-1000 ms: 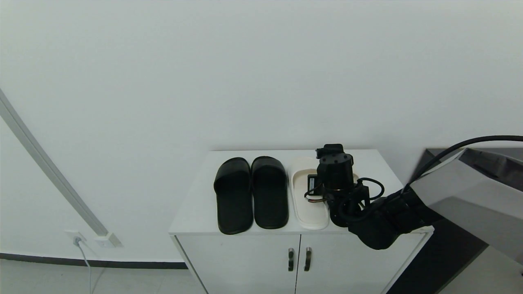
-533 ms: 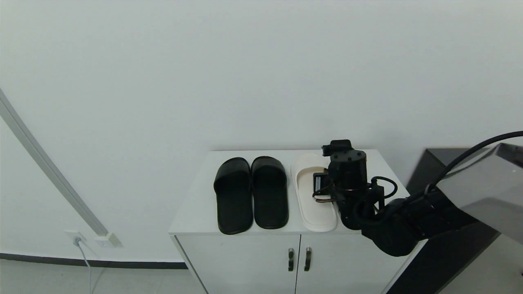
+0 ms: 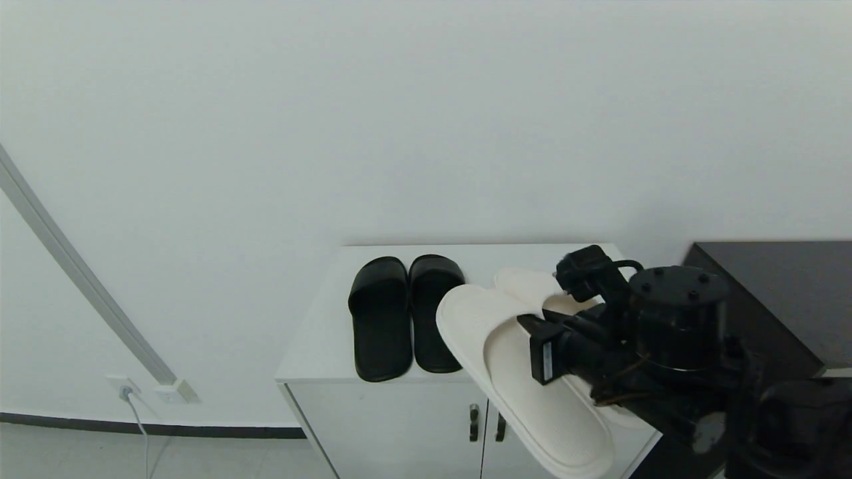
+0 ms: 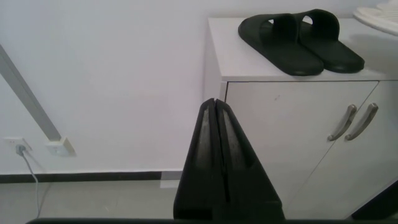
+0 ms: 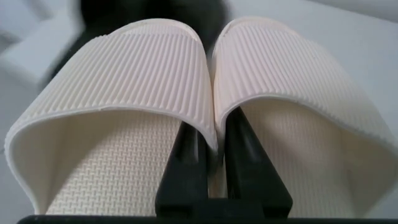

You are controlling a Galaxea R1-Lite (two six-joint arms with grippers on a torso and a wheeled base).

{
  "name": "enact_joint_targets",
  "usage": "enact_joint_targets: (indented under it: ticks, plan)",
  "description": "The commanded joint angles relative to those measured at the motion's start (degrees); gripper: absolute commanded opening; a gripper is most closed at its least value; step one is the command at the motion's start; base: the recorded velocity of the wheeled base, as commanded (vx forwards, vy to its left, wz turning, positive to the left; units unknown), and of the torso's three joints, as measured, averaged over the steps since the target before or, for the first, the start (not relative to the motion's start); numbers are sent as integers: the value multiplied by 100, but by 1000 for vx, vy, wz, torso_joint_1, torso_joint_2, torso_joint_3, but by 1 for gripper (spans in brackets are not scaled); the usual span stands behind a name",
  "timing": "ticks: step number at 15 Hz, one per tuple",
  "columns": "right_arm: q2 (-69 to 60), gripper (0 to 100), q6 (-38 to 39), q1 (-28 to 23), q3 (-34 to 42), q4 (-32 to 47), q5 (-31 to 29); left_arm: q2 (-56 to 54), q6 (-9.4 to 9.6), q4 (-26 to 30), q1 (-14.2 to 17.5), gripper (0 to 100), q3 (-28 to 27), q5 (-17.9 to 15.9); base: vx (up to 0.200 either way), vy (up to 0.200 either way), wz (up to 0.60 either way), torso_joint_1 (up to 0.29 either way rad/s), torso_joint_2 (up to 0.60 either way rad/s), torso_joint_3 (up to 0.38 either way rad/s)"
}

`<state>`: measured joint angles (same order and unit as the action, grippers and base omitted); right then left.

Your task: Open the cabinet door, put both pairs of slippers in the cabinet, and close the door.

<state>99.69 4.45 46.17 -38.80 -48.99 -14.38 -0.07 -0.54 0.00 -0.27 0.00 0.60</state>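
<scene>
Head: I see the right gripper [image 3: 542, 336] gripping both white slippers [image 3: 526, 392], tilted in the air before the cabinet [image 3: 319, 346]; doors [image 3: 393, 426] shut, black slippers [image 3: 406, 313] on top | Left wrist: left gripper [image 4: 216, 124] pressed closed, empty | Right wrist: fingers [image 5: 186, 162] pinch the two straps' inner edges.

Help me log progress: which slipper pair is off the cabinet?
The white pair: the right gripper holds it in the air, pinching both slippers' inner edges. The black pair lies flat on the cabinet top.
</scene>
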Motion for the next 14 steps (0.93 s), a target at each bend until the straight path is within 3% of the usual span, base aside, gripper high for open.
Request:
enact_joint_targets:
  ticks: [1,4,10,14]
  plan:
    - [-987,0,3,86,690,118,823,7,-8,0,0,0,0,2,0,0,0,0,0,0]
    - [-1374,0,3,94,760,936,1192,7,1,0,0,0,0,2,0,0,0,0,0,0]
    - [-1426,0,3,165,857,927,1192,7,-8,0,0,0,0,2,0,0,0,0,0,0]
    - [-1400,0,3,173,918,927,1201,7,-8,0,0,0,0,2,-200,0,0,10,4,2]
